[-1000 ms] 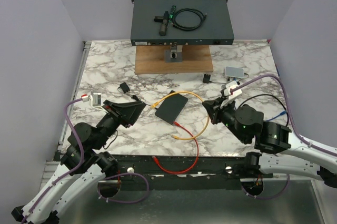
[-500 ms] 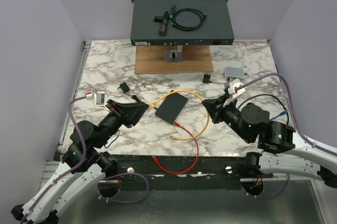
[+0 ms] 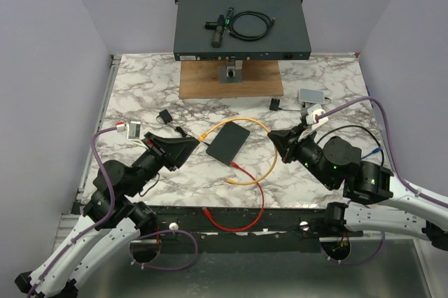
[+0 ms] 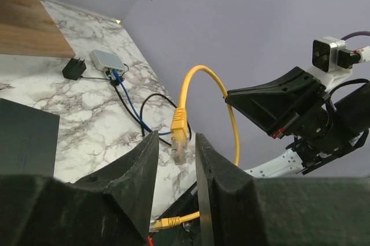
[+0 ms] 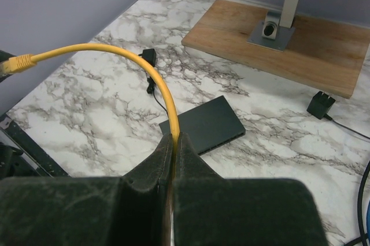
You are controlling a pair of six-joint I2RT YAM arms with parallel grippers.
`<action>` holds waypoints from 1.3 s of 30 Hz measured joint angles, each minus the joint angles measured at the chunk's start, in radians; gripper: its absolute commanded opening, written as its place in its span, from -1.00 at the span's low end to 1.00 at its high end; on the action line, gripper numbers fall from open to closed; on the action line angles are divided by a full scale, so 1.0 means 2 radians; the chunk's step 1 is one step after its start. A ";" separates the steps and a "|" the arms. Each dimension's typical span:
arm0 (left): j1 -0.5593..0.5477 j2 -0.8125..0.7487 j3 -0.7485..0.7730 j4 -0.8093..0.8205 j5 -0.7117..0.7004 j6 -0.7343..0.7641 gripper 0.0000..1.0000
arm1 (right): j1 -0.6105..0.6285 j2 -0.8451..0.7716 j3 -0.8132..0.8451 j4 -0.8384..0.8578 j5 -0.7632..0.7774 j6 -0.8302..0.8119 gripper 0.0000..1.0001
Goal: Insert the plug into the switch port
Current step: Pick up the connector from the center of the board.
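A yellow cable (image 3: 245,124) arcs over the flat black switch (image 3: 227,144) in the middle of the table. My right gripper (image 5: 172,139) is shut on this cable about midway along its length. The yellow plug (image 4: 179,136) with its clear tip hangs between the fingertips of my left gripper (image 4: 176,145). The jaws stand open, with a small gap on each side of the plug. From above, the plug (image 3: 205,138) sits just off the left gripper (image 3: 190,144), left of the switch. The switch's ports are not visible.
The cable's other yellow plug (image 3: 234,182) hangs in the air, and a red cable (image 3: 231,222) lies near the front edge. A rack unit (image 3: 241,29) stands on a wooden board (image 3: 231,80) at the back. A white adapter (image 3: 311,95), black bricks (image 3: 275,103) and blue and black cables (image 4: 124,93) lie at the right.
The left jaws have narrowed around the plug. The right arm has shifted slightly up and right while holding the cable, and the left arm has edged toward the plug.
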 measured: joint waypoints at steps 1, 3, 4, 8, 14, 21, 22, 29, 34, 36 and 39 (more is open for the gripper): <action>0.000 0.001 0.000 0.000 0.001 -0.001 -0.40 | 0.000 -0.001 0.000 0.002 0.000 0.000 -0.99; 0.000 0.001 -0.001 0.000 0.002 -0.001 -0.41 | 0.000 -0.002 0.000 0.005 0.000 0.000 -0.99; 0.000 0.001 -0.001 0.000 0.002 -0.001 -0.42 | 0.000 -0.003 0.000 0.006 0.000 0.000 -0.99; 0.001 0.002 -0.001 0.000 0.006 -0.003 -0.45 | 0.000 -0.003 0.000 0.013 0.000 0.000 -0.99; 0.003 0.002 -0.004 0.004 0.011 -0.007 -0.87 | 0.000 -0.003 0.000 0.016 0.000 -0.001 -0.99; 0.005 0.002 -0.006 0.008 0.015 -0.011 -1.00 | 0.000 -0.003 0.000 0.016 0.000 -0.001 -0.99; 0.005 0.002 -0.006 0.008 0.016 -0.011 -1.00 | 0.000 -0.003 -0.001 0.016 0.000 0.000 -0.99; 0.007 0.003 -0.006 0.009 0.019 -0.011 -1.00 | 0.000 0.008 -0.008 0.014 0.000 -0.002 -0.97; 0.007 0.012 -0.006 0.006 0.019 -0.008 -1.00 | 0.000 0.031 -0.026 0.010 0.000 -0.004 -0.56; 0.008 0.022 -0.006 0.003 0.019 -0.008 -1.00 | 0.000 0.046 -0.033 0.008 -0.001 -0.003 -0.26; 0.008 0.040 -0.006 0.002 0.026 -0.007 -1.00 | 0.000 0.074 -0.034 -0.001 -0.005 -0.002 -0.12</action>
